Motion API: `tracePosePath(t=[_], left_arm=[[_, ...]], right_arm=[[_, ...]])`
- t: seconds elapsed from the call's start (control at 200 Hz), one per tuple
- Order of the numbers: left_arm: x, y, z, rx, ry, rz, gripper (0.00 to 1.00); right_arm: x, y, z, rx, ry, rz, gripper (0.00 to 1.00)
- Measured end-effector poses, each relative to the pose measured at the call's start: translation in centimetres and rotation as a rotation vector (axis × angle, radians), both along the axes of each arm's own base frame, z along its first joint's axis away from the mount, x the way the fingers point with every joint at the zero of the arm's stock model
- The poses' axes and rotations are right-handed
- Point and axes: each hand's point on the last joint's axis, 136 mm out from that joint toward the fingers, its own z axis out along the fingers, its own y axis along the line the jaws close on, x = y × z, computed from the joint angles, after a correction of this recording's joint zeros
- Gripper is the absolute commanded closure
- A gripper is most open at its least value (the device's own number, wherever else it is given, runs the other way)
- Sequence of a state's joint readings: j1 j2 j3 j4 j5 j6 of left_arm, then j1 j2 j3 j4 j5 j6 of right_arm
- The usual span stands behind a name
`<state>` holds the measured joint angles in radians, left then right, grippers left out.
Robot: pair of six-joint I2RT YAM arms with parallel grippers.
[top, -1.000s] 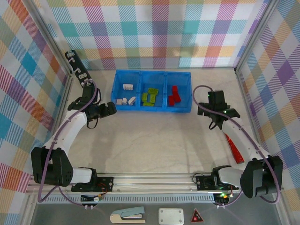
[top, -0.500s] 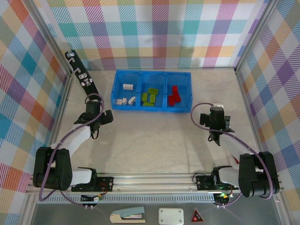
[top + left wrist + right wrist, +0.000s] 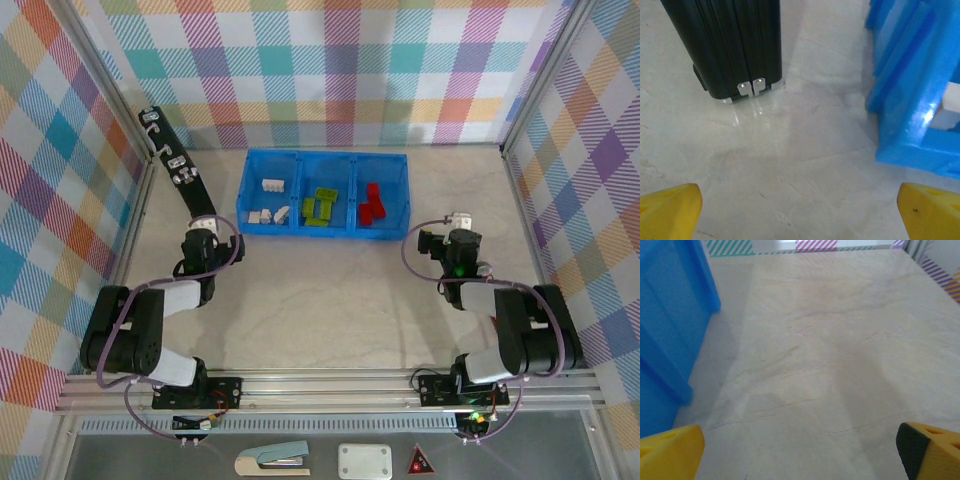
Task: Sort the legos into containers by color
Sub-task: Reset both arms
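The legos lie sorted in the blue tray: white ones in its left container, lime green ones in the middle, red ones in the right. My left gripper moves low above the table just off the tray's left front corner, open and empty. In the left wrist view its yellow fingertips stand wide apart, the gripper over bare table, the tray corner to the right. My right gripper moves above the table right of the tray, open and empty, the tray wall on its left.
A long black bar with metal clips lies along the left wall, and its end stands close ahead of my left gripper. Plaid walls enclose the table on three sides. The metal rail holding both arm bases runs along the near edge.
Both arms have folded back toward their bases, drawing the grippers nearer and lower to the table. Both grippers stayed open. The legos in the tray have not moved.
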<state>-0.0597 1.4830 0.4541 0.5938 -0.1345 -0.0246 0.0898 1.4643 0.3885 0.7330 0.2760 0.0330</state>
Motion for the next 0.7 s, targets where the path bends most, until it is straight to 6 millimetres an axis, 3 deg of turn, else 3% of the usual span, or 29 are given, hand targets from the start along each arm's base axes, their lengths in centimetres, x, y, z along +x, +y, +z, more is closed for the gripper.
tracePosePath(t=[0.23,0.7], left_arm=[[0.4,-0.7,-1.4,-0.032,-0.036,-0.065,0.00],[0.7,-1.4,-0.7,-0.022,-0.067,-0.111,0.00]], right_arm=[[0.6,1.1,0.1,0.014,-0.044,0.070,0.01],[0.6,1.4,-0.4,0.024,-0.033,0.093,0.01]])
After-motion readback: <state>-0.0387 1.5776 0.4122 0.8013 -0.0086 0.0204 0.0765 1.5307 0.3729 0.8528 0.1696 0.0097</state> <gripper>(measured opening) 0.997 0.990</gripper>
